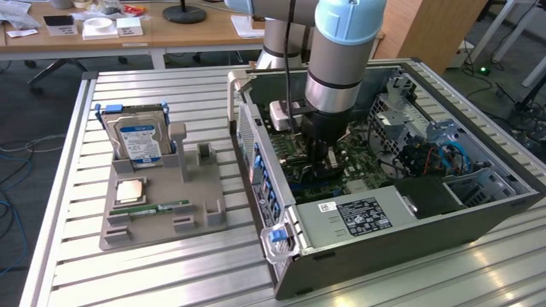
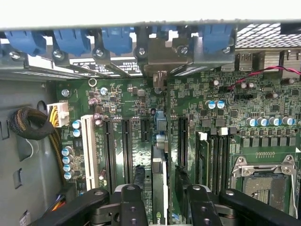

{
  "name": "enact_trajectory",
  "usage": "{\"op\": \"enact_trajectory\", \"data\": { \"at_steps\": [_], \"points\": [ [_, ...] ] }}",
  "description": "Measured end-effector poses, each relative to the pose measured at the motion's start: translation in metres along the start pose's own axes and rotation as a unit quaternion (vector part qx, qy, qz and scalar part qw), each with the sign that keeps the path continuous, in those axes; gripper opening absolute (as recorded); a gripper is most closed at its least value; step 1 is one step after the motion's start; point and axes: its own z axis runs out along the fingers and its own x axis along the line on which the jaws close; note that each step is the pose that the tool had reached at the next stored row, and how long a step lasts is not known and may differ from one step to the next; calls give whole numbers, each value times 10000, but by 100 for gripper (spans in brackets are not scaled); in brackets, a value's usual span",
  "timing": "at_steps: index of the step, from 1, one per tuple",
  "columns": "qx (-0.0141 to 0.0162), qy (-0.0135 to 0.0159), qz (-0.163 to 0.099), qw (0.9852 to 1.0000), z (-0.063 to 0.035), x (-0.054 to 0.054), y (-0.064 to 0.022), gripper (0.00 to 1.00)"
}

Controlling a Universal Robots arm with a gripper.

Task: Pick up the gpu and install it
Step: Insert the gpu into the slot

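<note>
1. The arm (image 1: 341,57) stands vertical, reaching straight down into the open computer case (image 1: 477,211).
2. The gripper (image 2: 160,197) hangs just above the case's motherboard (image 2: 122,108), fingers (image 2: 134,200) part open on either side of the gpu (image 2: 159,188).

An open computer case (image 1: 410,236) lies on the bench (image 1: 171,268), toward the exterior view's right. To its left on the bench sits a parts holder (image 1: 162,211). A hard drive (image 1: 140,142) stands upright in the holder's far end; nearer lie a processor chip (image 1: 130,190) and, nearest, a memory stick (image 1: 149,208).

The arm (image 1: 341,57) reaches down into the case, its gripper (image 2: 160,202) just above the motherboard (image 2: 225,108). The gpu (image 2: 159,176) stands on edge between the jaws, over the expansion slots (image 2: 117,146). In the case, the power supply (image 1: 362,214) sits at the near end and a drive cage (image 1: 401,109) on the right.
</note>
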Motion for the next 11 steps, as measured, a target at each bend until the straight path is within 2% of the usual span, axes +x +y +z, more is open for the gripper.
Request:
{"op": "enact_trajectory", "data": {
  "at_steps": [5, 11],
  "points": [
    [-58, 1, 36, 10000, -15, -1, -4, 40],
    [-115, -16, 58, 9999, -23, -2, -17, 40]
  ]
}}
